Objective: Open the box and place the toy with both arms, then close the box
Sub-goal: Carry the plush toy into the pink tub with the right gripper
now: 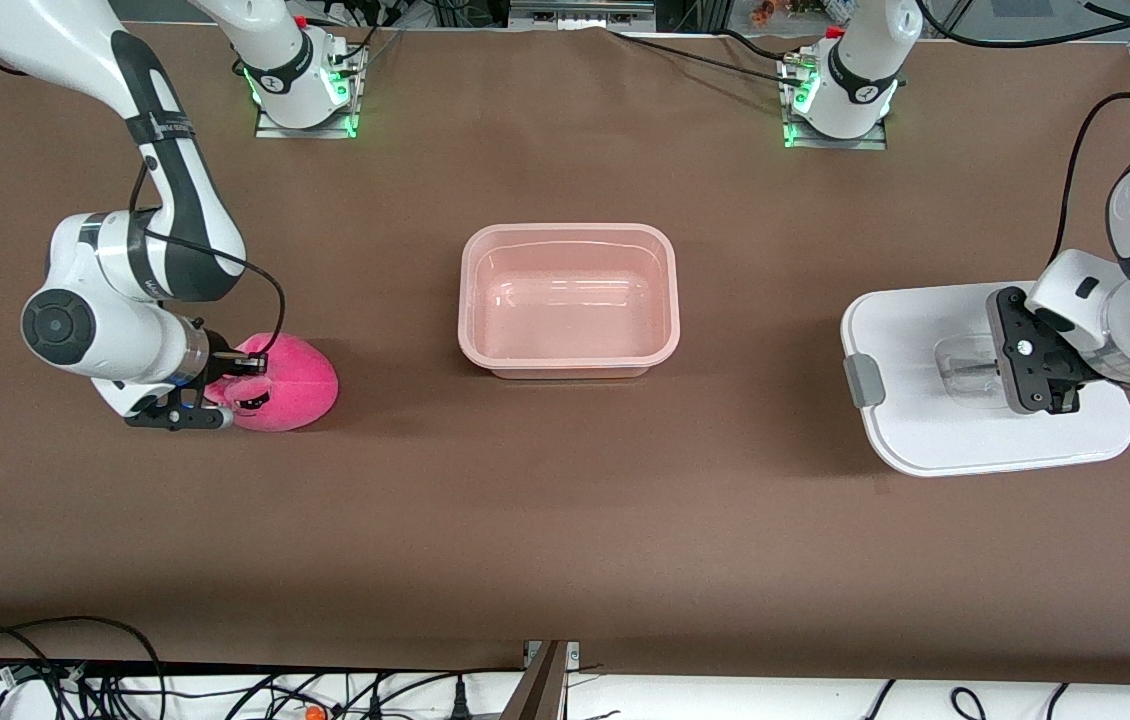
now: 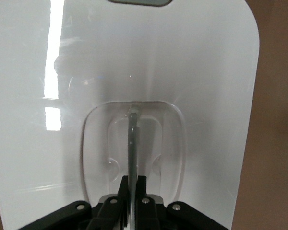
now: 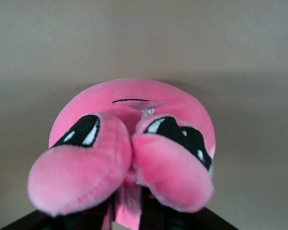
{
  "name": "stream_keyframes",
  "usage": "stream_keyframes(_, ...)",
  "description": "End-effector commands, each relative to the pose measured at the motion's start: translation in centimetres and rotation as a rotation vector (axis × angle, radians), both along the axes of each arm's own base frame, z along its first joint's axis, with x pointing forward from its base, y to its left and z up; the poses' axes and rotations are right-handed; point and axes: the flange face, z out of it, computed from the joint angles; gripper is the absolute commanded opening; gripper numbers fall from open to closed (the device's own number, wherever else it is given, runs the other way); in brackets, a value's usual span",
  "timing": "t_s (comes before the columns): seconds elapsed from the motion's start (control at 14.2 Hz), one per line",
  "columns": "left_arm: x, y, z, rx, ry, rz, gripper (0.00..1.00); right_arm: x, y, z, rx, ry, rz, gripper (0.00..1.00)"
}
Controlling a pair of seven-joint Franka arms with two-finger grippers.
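**A:** Watching this live. Nearest to me, at the right arm's end of the desk (image 1: 565,520), the right gripper (image 1: 225,385) is closing on the toy (image 1: 290,385), which sits on the brown surface. From the wrist cam it's only got a fold of plush on the face between the fingers. My worry: that's a soft, squishy grab. Lift it quick and the fabric could just slide out, or the thing dangles and swings and clips the rim on the way in.

**B:** Yeah, plush is fuzzy and gives under pressure, a round blob with no hard edge to hold. What about the lid?

**A:** The lid (image 1: 935,440) hangs in the air at the left arm's end, well apart from the tub. The left gripper (image 1: 1045,385) is clamped on the thin clear handle (image 2: 132,143) in its recess. Glossy white plastic, rounded corners, grey clip (image 1: 863,380) on the end. Slick and wide, held by one thin fin, so I'd guess it tilts when carried and lands crooked.

**B:** And the box?

**A:** The box (image 1: 473,300) is mid-desk, a bit farther from me, open and empty. Translucent pink, smooth, thin-walled, probably light, so a bump could shove it.
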Motion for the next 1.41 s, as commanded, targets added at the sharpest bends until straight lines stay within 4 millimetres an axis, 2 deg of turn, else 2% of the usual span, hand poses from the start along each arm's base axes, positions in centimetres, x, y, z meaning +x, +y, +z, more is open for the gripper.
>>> stream_keyframes(0.0, -0.1, -0.1, 0.8, 0.016, 0.002, -0.031, 0.0, 1.0, -0.1, 2.3, 0.025, -0.014, 0.052, 0.0)
stream_keyframes(0.21, -0.1, -0.3, 0.8, 0.014, 0.002, -0.029, 0.0, 1.7, 2.1, 6.1, 0.039, 0.021, 0.132, 0.0)
stream_keyframes(0.42, -0.1, -0.5, 0.8, 0.013, 0.003, -0.026, 0.0, 1.5, 6.9, 8.9, 0.04, 0.036, 0.213, 0.0)
stream_keyframes(0.56, -0.1, -0.6, 0.9, 0.013, 0.001, -0.029, 0.0, 0.8, 12.7, 11.7, 0.034, 0.012, 0.307, 0.0)
stream_keyframes(0.7, -0.1, -0.9, 0.8, 0.012, 0.001, -0.029, 0.0, -0.8, 18.5, 13.6, 0.018, 0.023, 0.406, 0.0)
stream_keyframes(0.98, -0.1, -1.0, 0.8, 0.01, 0.001, -0.031, 0.0, -5.4, 29.4, 17.1, -0.016, -0.007, 0.625, 0.0)
stream_keyframes(1.12, -0.1, -1.0, 0.8, 0.01, 0.003, -0.031, 0.0, -7.2, 33.4, 17.6, -0.034, -0.029, 0.769, 0.0)
stream_keyframes(1.34, -0.1, -1.0, 0.8, 0.01, 0.001, -0.034, 0.0, -8.9, 37.9, 17.4, -0.046, -0.015, 0.981, 0.0)
